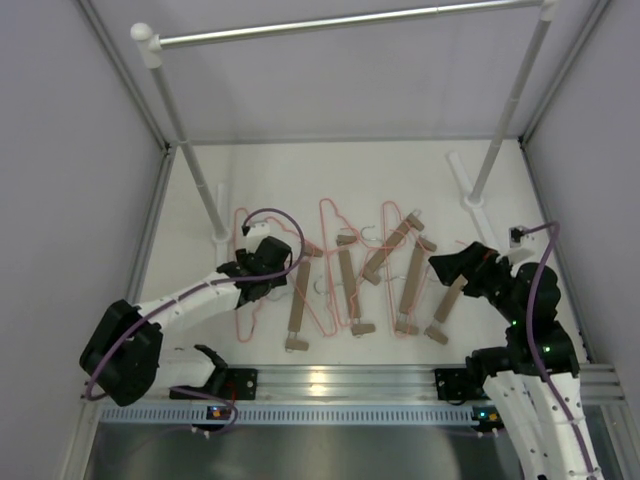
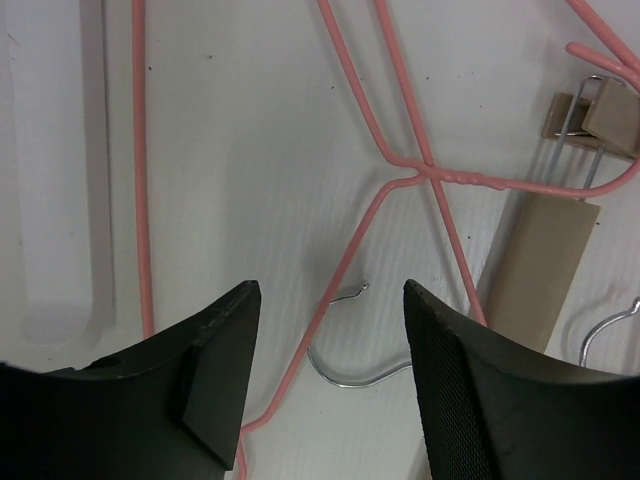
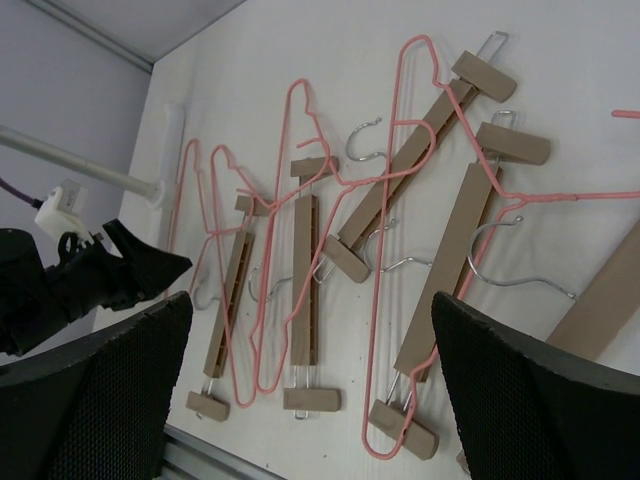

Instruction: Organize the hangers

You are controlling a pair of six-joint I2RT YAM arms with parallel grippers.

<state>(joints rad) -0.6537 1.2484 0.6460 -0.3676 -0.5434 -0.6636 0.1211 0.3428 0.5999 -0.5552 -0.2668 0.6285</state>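
Observation:
Several thin pink wire hangers [image 1: 329, 212] and tan wooden clip hangers [image 1: 346, 275] with silver hooks lie flat and tangled in a row on the white table. My left gripper [image 1: 262, 262] is open and empty, low over the row's left end. In the left wrist view my left gripper [image 2: 330, 385] frames a pink wire [image 2: 450, 178] and a silver hook [image 2: 350, 378], with a wooden bar [image 2: 540, 270] to the right. My right gripper [image 1: 455, 265] is open and empty above the row's right end. In the right wrist view my right gripper [image 3: 312, 340] looks over the pink hangers [image 3: 376, 300] and wooden bars [image 3: 305, 280].
A long silver rail [image 1: 350, 22] on white posts [image 1: 190, 150] spans the back, and its feet [image 1: 470, 200] rest on the table to the left and right of the hangers. Grey walls close both sides. An aluminium mounting rail [image 1: 340, 380] runs along the near edge.

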